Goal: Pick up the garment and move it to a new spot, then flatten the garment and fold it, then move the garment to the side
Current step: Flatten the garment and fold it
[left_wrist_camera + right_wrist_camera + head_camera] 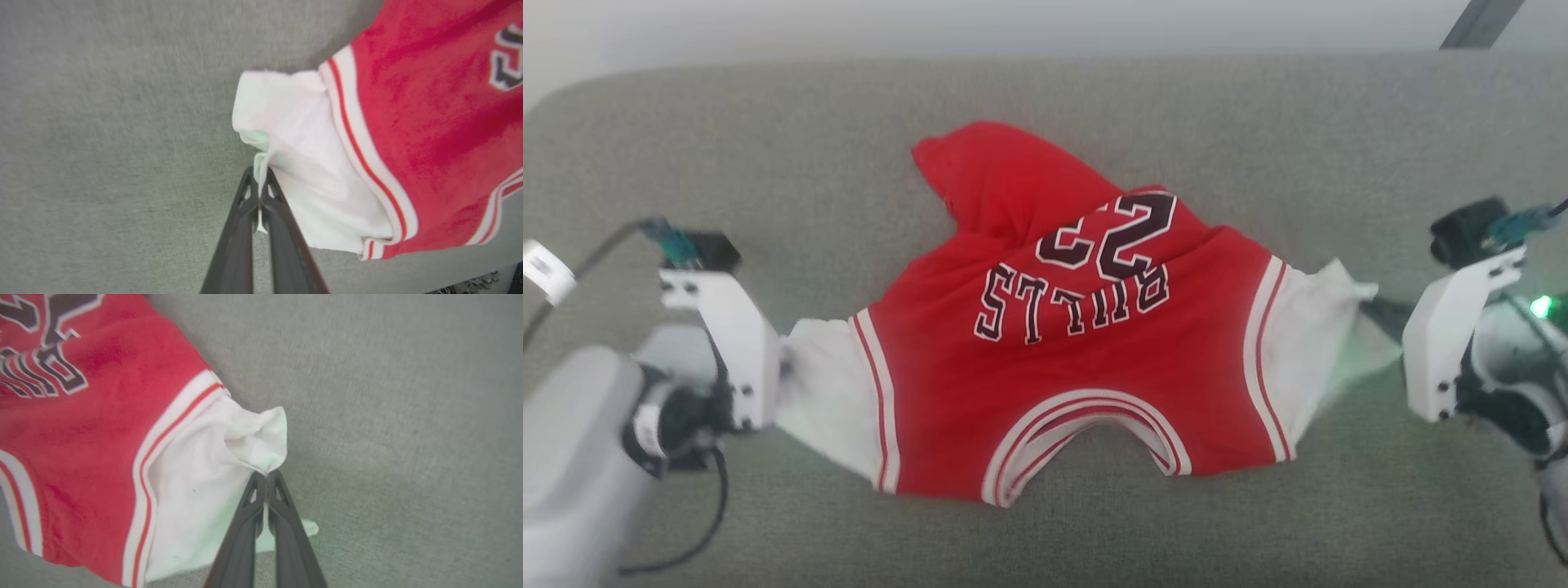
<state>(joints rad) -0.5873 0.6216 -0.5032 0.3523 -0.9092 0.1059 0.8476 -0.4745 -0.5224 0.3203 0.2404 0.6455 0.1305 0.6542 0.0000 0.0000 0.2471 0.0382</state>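
**Head view.** The red jersey [1086, 359] lies chest-up on the grey upholstered surface [1045, 98], midway between my two arms. Its neckline [1086, 412] sits at 6 o'clock, toward me. Its hem [988, 163] is bunched into a peak at 12 o'clock. The black lettering [1078, 298] reads upside-down from my side. As it lies, the long axis runs sleeve to sleeve, from 9 o'clock to 3 o'clock.

**Left wrist view.** My left pincer [258, 179] is pinched to a sliver on a fold at the edge of the left-hand sleeve [302, 155]. From my fingertips the cloth fans out toward 1 and 2 o'clock.

**Right wrist view.** My right pincer [266, 475] is likewise pressed together on a gathered corner of the right-hand sleeve [196, 477]. The cloth spreads from there toward 9 to 11 o'clock.

**Governing relation.** The jersey's body spans the line between my two grips, and neither arm is nearer to it than the other. I judge that the coming carry or spread depends on both pincers travelling together. That would keep the sleeve-to-sleeve axis taut while the loose hem trails from 12 o'clock.
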